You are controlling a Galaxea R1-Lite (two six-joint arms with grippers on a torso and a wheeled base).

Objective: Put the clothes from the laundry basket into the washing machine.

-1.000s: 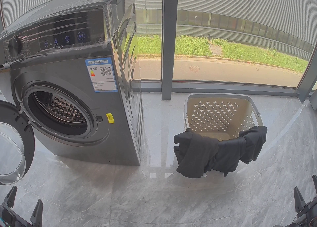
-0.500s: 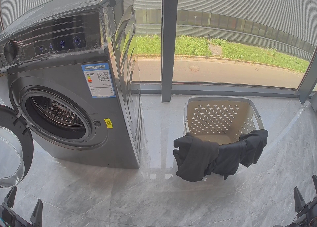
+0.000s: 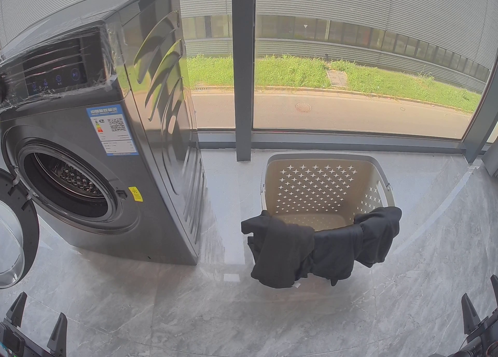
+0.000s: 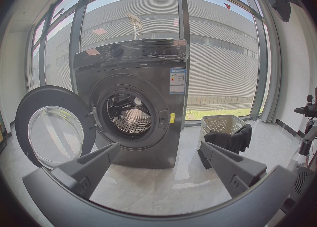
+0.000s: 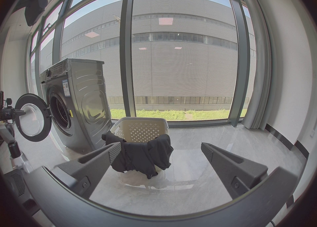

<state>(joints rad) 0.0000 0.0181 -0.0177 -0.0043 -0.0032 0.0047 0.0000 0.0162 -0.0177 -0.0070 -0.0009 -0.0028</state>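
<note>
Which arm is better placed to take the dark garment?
Right, probably: the dark garment hangs on the laundry basket rim, nearer the right tool; the left tool is by the washing machine door.

A washing machine (image 3: pixel 150 176) stands on the floor (image 3: pixel 259 316) at the left, its door (image 3: pixel 28 225) swung open to its left. To its right, well apart, a laundry basket (image 3: pixel 311 187) sits before the window (image 3: pixel 353 62). Clothes (image 3: pixel 290 254) hang over the basket's near rim.

Black clothes (image 3: pixel 311 251) draped over cream laundry basket (image 3: pixel 321 187) rim; grey washing machine (image 3: pixel 104 129) door open.
</note>
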